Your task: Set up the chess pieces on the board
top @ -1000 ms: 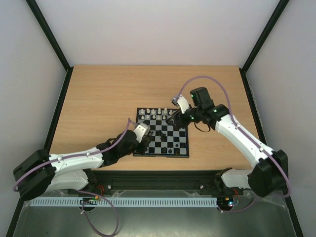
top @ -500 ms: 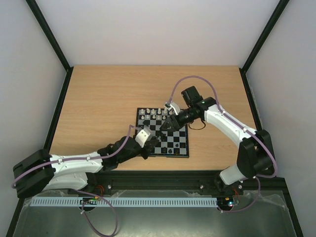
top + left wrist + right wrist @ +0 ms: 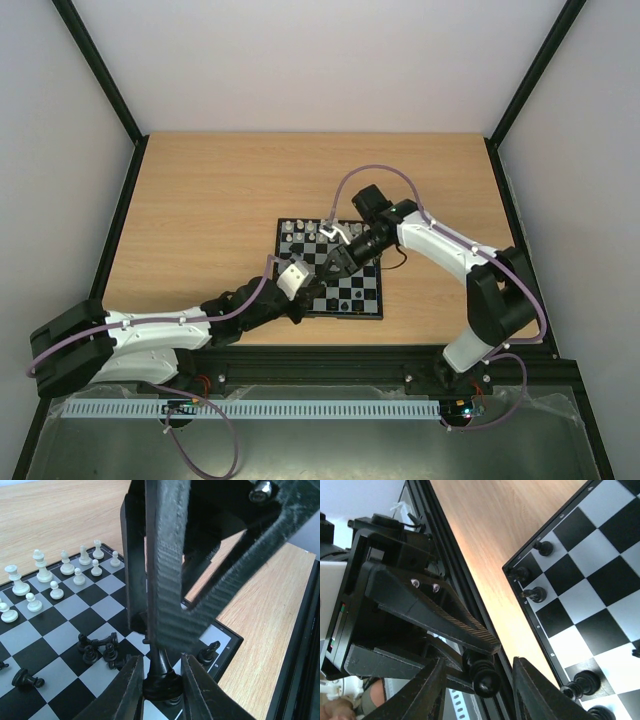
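Note:
The board (image 3: 366, 290) lies at the table's middle. White chess pieces (image 3: 50, 582) stand along its far rows. A few black ones (image 3: 97, 647) lie toppled in a heap. My left gripper (image 3: 160, 669), over the board's near left corner (image 3: 312, 291), is shut on the base of a black chess piece (image 3: 163, 666) that it holds upright. My right gripper (image 3: 479, 661) reaches down from above (image 3: 329, 267). Its jaws are open and straddle that piece's head (image 3: 487, 681), with a gap on either side.
Single black pieces (image 3: 534, 594) stand along the board's near edge squares, and another (image 3: 208, 652) is at the corner beside my left fingers. Bare wooden table (image 3: 210, 200) surrounds the board. A black rail (image 3: 330, 355) runs along the table's near edge.
My right arm has swung left and nearer across the board to the left gripper, and its jaws have narrowed. The left gripper shifted slightly right with its piece.

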You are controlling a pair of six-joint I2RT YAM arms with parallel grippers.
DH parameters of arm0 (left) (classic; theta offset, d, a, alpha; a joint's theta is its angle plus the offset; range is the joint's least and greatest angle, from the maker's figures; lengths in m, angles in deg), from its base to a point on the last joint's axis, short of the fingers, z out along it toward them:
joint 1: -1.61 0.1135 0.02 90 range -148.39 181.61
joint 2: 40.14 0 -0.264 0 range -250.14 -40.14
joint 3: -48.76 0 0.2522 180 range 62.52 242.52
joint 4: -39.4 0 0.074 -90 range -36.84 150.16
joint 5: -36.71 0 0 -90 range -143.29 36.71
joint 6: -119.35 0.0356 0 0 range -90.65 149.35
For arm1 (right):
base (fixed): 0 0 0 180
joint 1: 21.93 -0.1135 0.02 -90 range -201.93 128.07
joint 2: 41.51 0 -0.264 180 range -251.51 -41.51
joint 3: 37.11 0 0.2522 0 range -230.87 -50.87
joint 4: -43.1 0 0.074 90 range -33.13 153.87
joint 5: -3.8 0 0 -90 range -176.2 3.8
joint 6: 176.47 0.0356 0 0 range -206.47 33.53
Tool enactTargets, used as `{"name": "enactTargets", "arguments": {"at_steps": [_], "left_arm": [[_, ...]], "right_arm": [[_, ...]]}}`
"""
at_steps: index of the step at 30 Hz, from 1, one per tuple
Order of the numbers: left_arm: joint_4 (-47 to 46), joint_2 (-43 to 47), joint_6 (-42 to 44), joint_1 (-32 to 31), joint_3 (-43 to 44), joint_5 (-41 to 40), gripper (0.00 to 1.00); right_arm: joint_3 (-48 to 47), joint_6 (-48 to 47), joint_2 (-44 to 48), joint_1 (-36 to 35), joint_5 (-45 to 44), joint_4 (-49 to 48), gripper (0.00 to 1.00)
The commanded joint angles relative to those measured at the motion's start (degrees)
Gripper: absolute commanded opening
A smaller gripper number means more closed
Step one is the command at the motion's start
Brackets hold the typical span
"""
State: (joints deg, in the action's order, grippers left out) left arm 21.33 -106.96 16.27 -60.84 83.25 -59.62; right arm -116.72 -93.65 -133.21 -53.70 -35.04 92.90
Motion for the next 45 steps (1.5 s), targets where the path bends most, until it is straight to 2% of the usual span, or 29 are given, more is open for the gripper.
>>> {"name": "enactTargets", "arguments": {"at_steps": [1, 10, 15, 16, 17, 18, 19, 23, 27, 29, 32, 35, 37, 39, 45], "left_arm": [[-2.0, -0.3, 0.8, -0.5, 1.7, -1.2, 0.20], [-1.7, -0.2, 0.5, -0.7, 1.7, -2.0, 0.23], [1.6, 0.5, -0.3, -0.7, 3.3, -3.6, 0.37], [3.6, 1.5, -0.9, -0.7, 4.3, -4.4, 0.43], [6.5, 2.6, -1.8, -0.7, 5.7, -5.5, 0.54], [10.1, 4.1, -2.3, -0.7, 7.6, -6.7, 0.84], [13.8, 5.5, -2.8, -0.6, 9.7, -7.7, 0.97], [32.7, 8.0, -6.9, 2.4, 21.1, -13.5, 0.99], [47.4, 4.9, -7.5, 11.2, 31.3, -11.0, 0.99], [51.5, 3.0, -5.1, 15.5, 34.5, -11.4, 0.99], [48.3, 3.6, -1.9, 18.4, 32.8, -14.4, 0.99], [41.8, 6.2, -1.1, 24.2, 28.0, -8.6, 0.99], [41.1, 7.0, -2.6, 29.4, 26.8, -3.9, 0.99], [40.6, 7.8, -4.8, 33.0, 25.6, -2.9, 0.99], [36.1, 10.7, -3.4, 34.5, 19.4, -5.5, 0.99]], "right_arm": [[-0.9, -1.0, -1.2, -1.4, 2.3, 3.8, 0.34], [-0.8, -1.2, -0.6, -1.5, 2.3, 3.3, 0.16], [-1.9, -1.5, 1.4, -1.3, -1.0, 2.3, 0.12], [-2.5, -1.6, 2.1, -1.0, -1.9, 2.2, 0.12], [-3.4, -1.8, 2.7, -0.6, -2.8, 2.2, 0.11], [-4.1, -1.8, 3.4, 0.0, -3.9, 2.0, 0.11], [-4.7, -1.7, 4.3, 0.7, -4.7, 1.6, 0.11], [-4.6, -1.0, 9.0, 2.4, -11.4, -3.0, 0.10], [-1.7, -1.1, 14.1, 2.4, -16.6, -7.8, 0.10], [0.1, -1.3, 15.9, 2.4, -17.7, -9.1, 0.10], [3.2, -2.1, 17.6, 2.3, -18.8, -10.8, 0.11], [5.9, -4.2, 19.0, 1.2, -21.7, -11.7, 0.11], [7.3, -6.3, 20.2, -0.1, -24.6, -12.2, 0.11], [9.5, -8.3, 22.0, -1.7, -27.7, -13.6, 0.11], [15.8, -12.5, 25.4, -6.3, -32.2, -19.0, 0.12]]}}
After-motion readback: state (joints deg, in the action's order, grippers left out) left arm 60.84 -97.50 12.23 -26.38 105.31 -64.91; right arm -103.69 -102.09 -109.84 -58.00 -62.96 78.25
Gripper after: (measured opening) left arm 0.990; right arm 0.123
